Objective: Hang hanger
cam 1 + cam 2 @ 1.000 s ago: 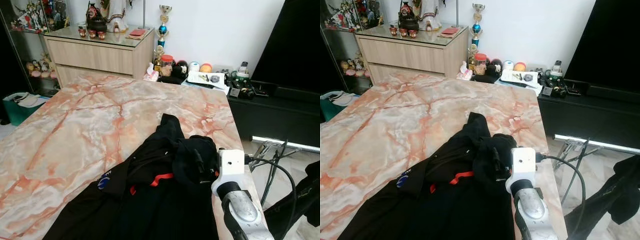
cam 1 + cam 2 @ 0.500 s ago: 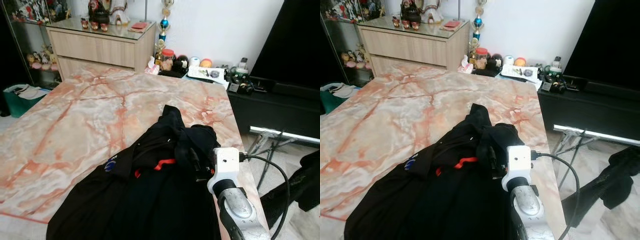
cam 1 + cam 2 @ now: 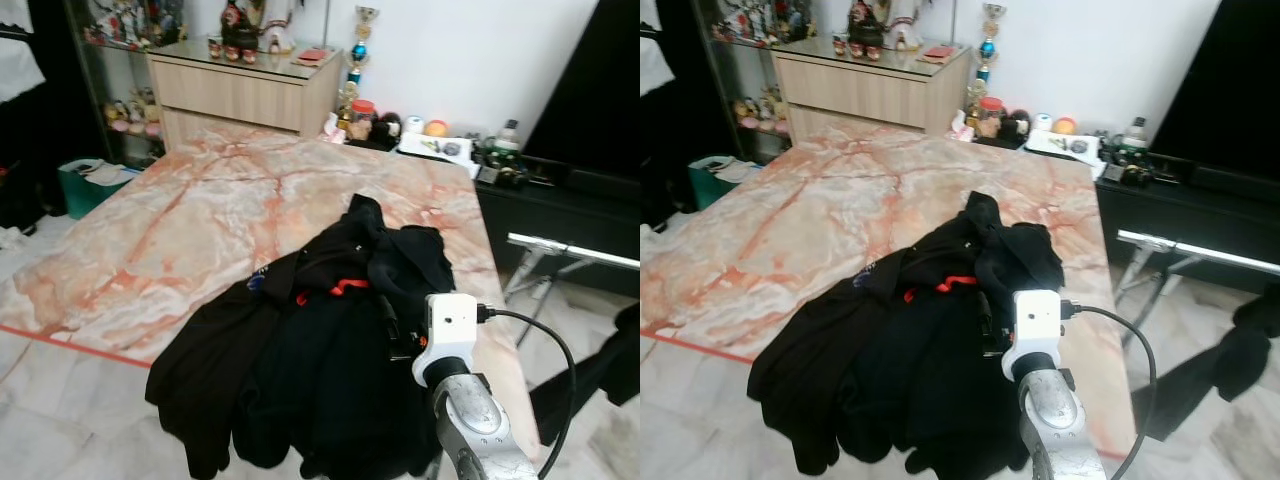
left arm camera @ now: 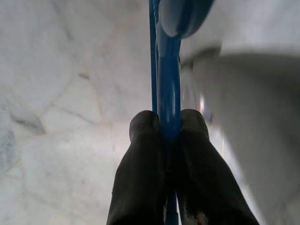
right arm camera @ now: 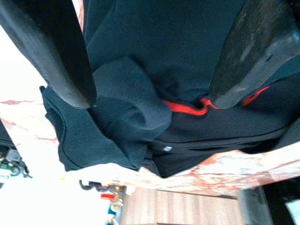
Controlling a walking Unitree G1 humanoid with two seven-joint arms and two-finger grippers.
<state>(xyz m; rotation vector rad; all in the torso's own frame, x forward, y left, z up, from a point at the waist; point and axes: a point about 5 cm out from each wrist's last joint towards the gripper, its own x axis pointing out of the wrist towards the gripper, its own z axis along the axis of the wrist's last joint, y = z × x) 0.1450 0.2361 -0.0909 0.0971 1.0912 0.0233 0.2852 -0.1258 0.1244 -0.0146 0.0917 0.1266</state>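
Note:
A black jacket (image 3: 320,340) with a red inner trim (image 5: 187,108) lies bunched on the near right part of the pink marble table (image 3: 200,220). Its lower part hangs over the near edge. My right gripper (image 3: 390,330) hovers just above the jacket's collar area, open, with its fingers (image 5: 56,51) spread over the fabric and nothing between them. In the left wrist view, my left gripper (image 4: 168,126) is shut on the thin bar of a blue hanger (image 4: 168,79), with pale marble floor behind it.
A wooden drawer cabinet (image 3: 245,90) stands past the table's far end. A low black unit (image 3: 560,200) with clutter runs along the right wall. A metal rack leg (image 3: 565,250) and dark cloth (image 3: 600,370) lie on the floor to the right. A teal bin (image 3: 85,185) stands left.
The whole view has pulled back: the table's near edge and the floor now show, with the jacket hanging over the edge. My right gripper stays over the jacket.

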